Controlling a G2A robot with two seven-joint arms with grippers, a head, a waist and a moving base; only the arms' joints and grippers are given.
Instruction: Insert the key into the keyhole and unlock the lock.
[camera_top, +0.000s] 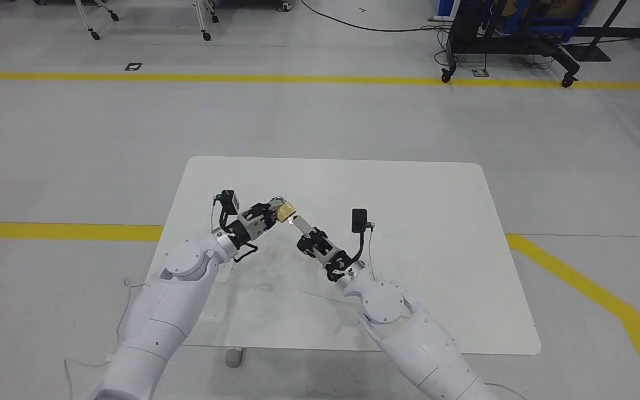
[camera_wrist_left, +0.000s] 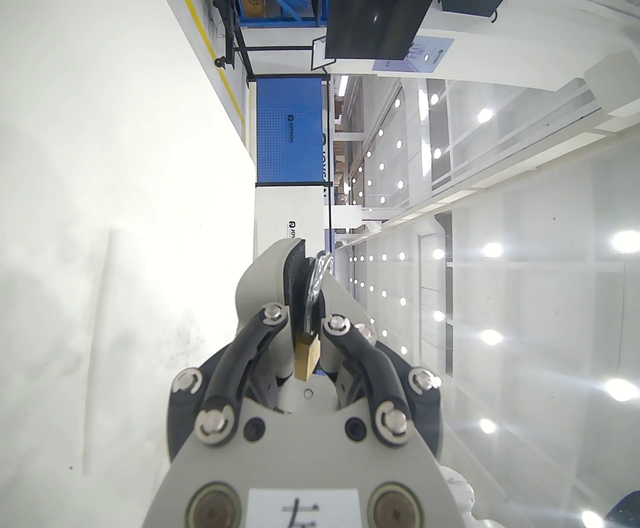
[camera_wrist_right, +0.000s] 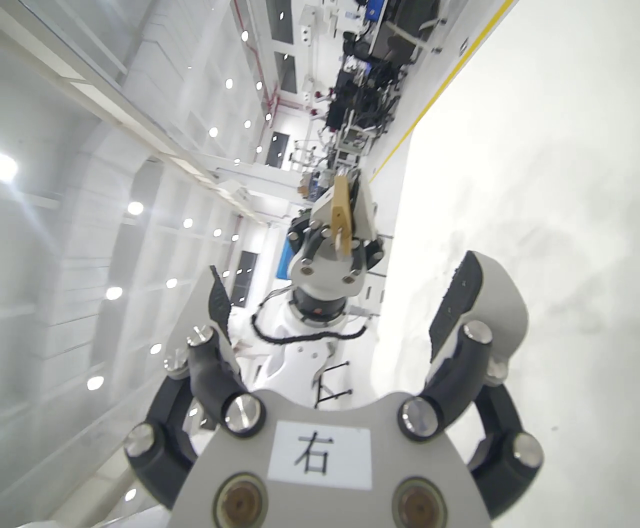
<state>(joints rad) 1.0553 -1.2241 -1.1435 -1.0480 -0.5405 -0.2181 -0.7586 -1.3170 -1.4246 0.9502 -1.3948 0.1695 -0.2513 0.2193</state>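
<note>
Left gripper (camera_wrist_left: 312, 272) is clamped on a brass padlock (camera_wrist_left: 306, 359) above the table's (camera_top: 430, 200) middle; just right of it and nearer, the right gripper (camera_wrist_right: 345, 280) is held spread wide.

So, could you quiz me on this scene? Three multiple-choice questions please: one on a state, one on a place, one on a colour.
1. How is the right claw?
A. shut tight
B. missing a finger
C. open and empty

2. Where is the lock?
A. on a door
B. in the left claw
C. in the right claw

3. What colour is the lock's body?
A. brass yellow
B. red
C. blue

Answers:
1 C: its two fingers stand spread apart with nothing between them.
2 B: the left claw's fingers are closed on it, as both wrist views show.
3 A: the body shows brass yellow against the pale claw.
</note>
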